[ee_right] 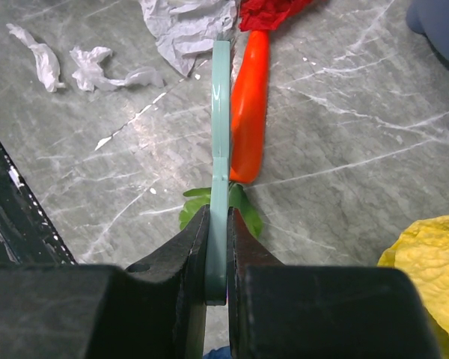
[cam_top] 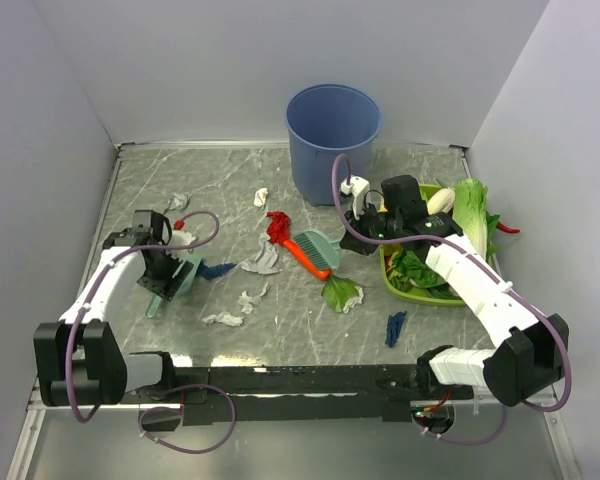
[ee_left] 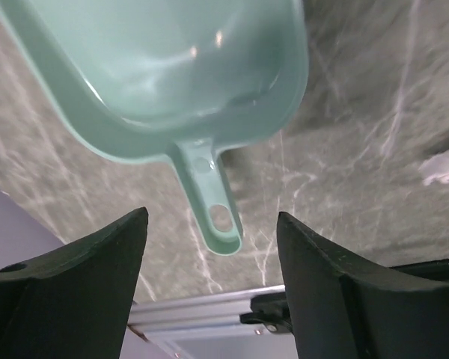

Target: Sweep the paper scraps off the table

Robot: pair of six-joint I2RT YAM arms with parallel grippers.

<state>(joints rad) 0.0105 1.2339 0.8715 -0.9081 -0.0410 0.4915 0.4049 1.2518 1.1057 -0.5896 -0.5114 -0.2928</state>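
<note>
grey-green marble-patterned tabletop [cam_top: 310, 340]: smooth, low sheen, white veins. silver metal rim [ee_left: 202, 308] on its near edge: satin. teal plastic dustpan [ee_left: 172, 60]: smooth, glossy, bright highlights. thin teal plastic brush [ee_right: 221, 134]: same plastic, semi-gloss. orange carrot [ee_right: 248, 105]: smooth, shiny, looks plastic. crumpled white and grey paper scraps [ee_right: 187, 26]: matt, creased. red paper scrap [ee_right: 273, 11]: matt too. round blue plastic bucket [cam_top: 332, 140]: smooth, dull.

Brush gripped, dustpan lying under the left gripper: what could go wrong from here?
1. The carrot lies right beside the brush held in the shut right gripper, so a sweep may drag it along with the red scrap.
2. The left gripper is open over the dustpan; ungripped, it may slide when scraps are pushed in.
</note>
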